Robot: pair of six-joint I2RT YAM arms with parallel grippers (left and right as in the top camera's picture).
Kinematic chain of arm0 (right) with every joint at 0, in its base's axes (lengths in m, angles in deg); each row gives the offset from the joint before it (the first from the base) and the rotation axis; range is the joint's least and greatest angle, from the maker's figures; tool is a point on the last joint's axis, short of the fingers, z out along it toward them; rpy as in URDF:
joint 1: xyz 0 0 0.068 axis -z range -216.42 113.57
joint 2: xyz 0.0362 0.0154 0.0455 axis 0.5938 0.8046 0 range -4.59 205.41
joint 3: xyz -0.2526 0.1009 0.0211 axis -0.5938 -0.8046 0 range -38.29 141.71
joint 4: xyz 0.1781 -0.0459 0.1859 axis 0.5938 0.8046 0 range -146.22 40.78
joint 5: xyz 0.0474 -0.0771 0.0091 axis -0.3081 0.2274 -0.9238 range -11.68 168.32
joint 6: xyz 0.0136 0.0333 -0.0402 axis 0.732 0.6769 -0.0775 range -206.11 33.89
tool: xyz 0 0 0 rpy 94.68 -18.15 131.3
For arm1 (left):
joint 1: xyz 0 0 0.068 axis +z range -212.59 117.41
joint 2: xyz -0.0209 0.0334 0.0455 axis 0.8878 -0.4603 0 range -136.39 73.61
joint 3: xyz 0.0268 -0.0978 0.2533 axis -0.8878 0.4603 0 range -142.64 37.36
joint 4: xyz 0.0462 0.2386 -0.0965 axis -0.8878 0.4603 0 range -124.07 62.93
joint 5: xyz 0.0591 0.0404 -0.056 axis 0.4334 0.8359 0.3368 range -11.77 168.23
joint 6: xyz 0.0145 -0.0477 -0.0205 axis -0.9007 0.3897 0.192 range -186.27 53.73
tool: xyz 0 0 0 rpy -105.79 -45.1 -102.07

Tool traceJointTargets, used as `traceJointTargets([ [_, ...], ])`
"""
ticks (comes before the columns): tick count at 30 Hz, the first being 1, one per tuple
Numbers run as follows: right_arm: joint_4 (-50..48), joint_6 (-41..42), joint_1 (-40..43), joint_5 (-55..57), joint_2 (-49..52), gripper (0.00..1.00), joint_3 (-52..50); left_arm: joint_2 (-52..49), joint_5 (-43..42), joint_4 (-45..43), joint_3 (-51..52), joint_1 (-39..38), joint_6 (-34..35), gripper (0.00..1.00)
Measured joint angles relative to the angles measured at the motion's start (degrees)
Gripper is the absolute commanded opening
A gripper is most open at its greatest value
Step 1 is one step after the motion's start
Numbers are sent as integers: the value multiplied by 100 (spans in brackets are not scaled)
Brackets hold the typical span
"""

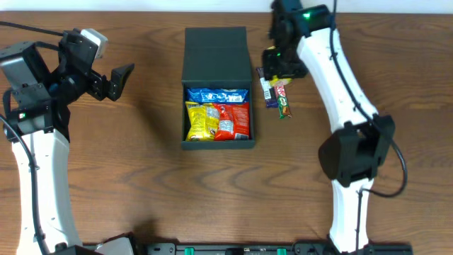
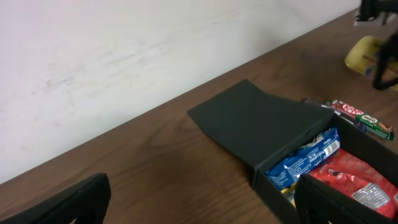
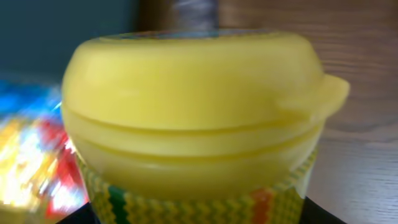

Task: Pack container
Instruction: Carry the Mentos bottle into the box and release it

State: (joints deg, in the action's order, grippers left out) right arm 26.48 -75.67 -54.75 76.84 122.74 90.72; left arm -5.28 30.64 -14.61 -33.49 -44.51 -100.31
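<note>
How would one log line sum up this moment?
box open, snacks inside | right pincer holds yellow cup | left pincer open, empty

Our left gripper hangs spread wide; our right gripper, arm stretched forward, clasps a yellow cup.

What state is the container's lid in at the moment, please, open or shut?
Open. The container has its lid folded back behind it, and blue, yellow and red snack packets show inside.
</note>
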Motion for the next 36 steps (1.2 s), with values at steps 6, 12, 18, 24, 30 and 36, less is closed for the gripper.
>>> traceJointTargets([
  [6,343,-402,-330,-122,-310,5,-140,0,0,0,0,0,85,95],
  [12,264,-507,-793,-216,-299,4,-916,0,-2,96,0,0,212,95],
  [18,-136,-431,-1373,-483,-299,2,-981,0,0,221,0,0,254,95],
  [24,-409,195,-1543,-605,-299,2,-1563,0,0,260,0,0,254,95],
  [30,-579,874,-1534,-544,-299,2,-2000,0,-2,260,0,0,129,95],
  [36,-717,1331,-1534,-372,-299,49,-2085,0,-2,258,0,0,-15,95],
])
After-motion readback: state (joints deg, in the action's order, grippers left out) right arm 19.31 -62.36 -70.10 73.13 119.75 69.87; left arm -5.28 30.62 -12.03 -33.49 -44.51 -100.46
